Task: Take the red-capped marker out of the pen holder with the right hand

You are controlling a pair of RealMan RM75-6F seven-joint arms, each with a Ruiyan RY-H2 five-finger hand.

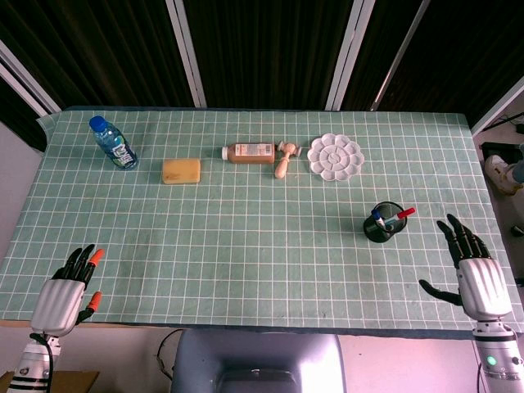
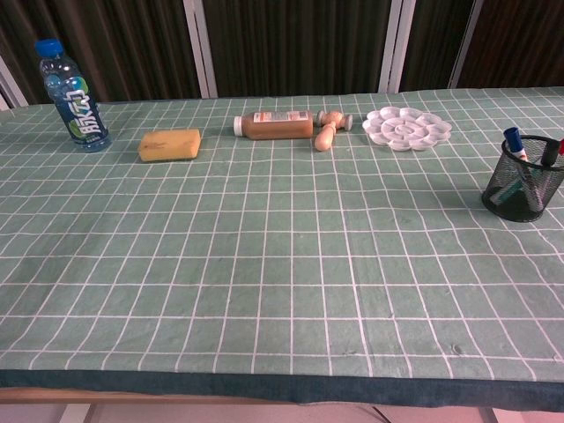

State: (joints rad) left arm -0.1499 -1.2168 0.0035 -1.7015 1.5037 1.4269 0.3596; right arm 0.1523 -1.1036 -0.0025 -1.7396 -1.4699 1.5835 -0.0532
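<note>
Right hand (image 1: 477, 274) hovers at the near right table (image 1: 246, 246) edge, fingers (image 1: 463, 237) spread, holding nothing. Pen holder (image 1: 385, 223) sits just ahead of and inboard of those fingertips, apart from them. Red-capped marker (image 1: 399, 216) is in the holder, leaning toward the right hand's side; a blue-capped marker (image 1: 377, 218) stands beside it. Left hand (image 1: 67, 286) at near left edge, fingers apart, empty. Well beyond the fingers, along the far side: water bottle (image 1: 113, 142), sponge (image 1: 182, 170), brown bottle (image 1: 250, 152), wooden mallet (image 1: 284, 159), paint palette (image 1: 336, 157).
</note>
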